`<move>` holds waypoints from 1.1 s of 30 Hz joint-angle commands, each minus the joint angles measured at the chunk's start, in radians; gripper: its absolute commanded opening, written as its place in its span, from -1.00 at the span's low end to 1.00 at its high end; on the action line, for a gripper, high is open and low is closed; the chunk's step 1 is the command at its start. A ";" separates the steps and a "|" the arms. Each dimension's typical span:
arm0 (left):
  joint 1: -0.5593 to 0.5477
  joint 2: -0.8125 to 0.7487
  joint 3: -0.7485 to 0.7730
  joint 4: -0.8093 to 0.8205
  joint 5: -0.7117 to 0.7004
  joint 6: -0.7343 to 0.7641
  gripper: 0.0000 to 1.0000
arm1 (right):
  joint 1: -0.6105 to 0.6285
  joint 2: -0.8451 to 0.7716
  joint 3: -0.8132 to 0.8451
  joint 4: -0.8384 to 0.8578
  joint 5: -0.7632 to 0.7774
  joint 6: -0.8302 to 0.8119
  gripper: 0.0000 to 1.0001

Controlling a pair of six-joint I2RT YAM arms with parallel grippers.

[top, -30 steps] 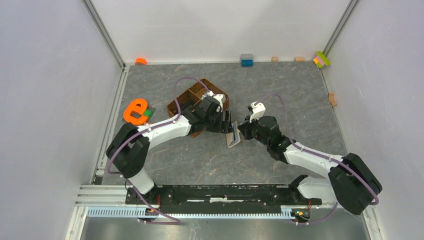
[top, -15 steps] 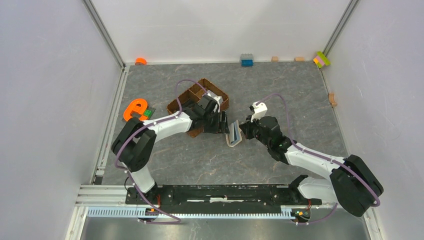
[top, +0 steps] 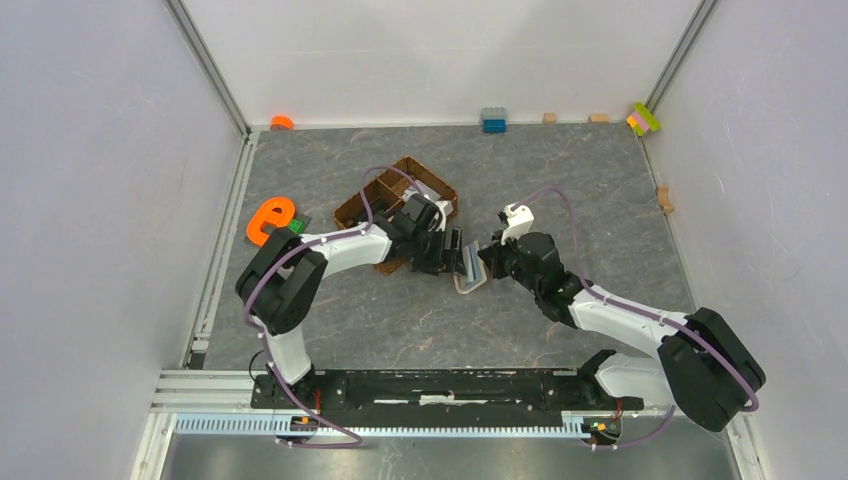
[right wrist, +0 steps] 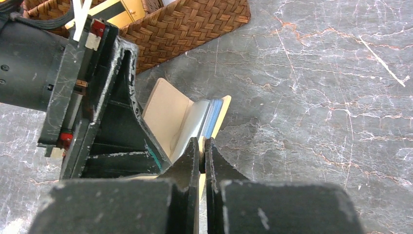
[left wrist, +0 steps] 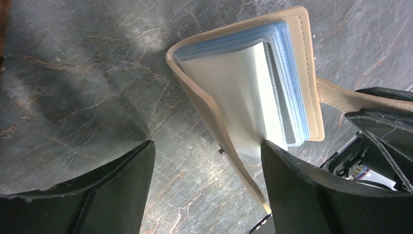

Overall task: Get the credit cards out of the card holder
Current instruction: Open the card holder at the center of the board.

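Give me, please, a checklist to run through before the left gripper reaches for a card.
1. Holder open, sleeves showing: ok.
2. Right gripper shut on the tab: ok.
3. Left gripper open, over the holder: ok.
4. Card edge free to pinch: cannot tell; the pale sheet may be card or sleeve.
5. Holder lying flat: not ok; it stands open in a V.

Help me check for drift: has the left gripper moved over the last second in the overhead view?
Yes. The left gripper has shifted toward the arm bases, away from the wicker basket, uncovering more of its compartments.
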 commanded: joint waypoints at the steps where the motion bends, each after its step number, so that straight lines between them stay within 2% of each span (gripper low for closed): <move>1: -0.004 0.027 0.040 0.016 0.021 -0.010 0.72 | 0.003 0.005 0.006 0.043 -0.024 0.008 -1.00; 11: -0.002 -0.002 0.023 0.042 0.029 -0.019 0.76 | 0.003 0.005 0.008 0.042 -0.028 0.007 -1.00; 15: -0.001 0.014 0.032 0.050 0.073 -0.018 0.77 | 0.003 0.011 0.010 0.041 -0.035 0.007 -1.00; 17: -0.001 0.018 0.032 0.052 0.077 -0.017 0.80 | 0.003 0.012 0.013 0.039 -0.036 0.005 -1.00; 21: -0.001 0.019 0.033 0.054 0.080 -0.016 0.98 | 0.003 0.011 0.012 0.038 -0.038 0.005 -1.00; 23: -0.002 0.022 0.036 0.045 0.067 -0.016 0.99 | 0.003 0.011 0.013 0.038 -0.039 0.005 -1.00; 25: -0.002 0.032 0.047 0.018 0.045 -0.012 0.93 | 0.003 0.012 0.013 0.038 -0.040 0.005 -1.00; 30: 0.002 0.051 0.067 -0.026 0.009 -0.009 0.51 | 0.003 0.006 0.012 0.031 -0.028 0.005 -1.00; 33: 0.014 0.054 0.066 -0.032 0.006 -0.009 0.40 | 0.003 0.005 0.013 0.024 -0.012 0.009 -1.00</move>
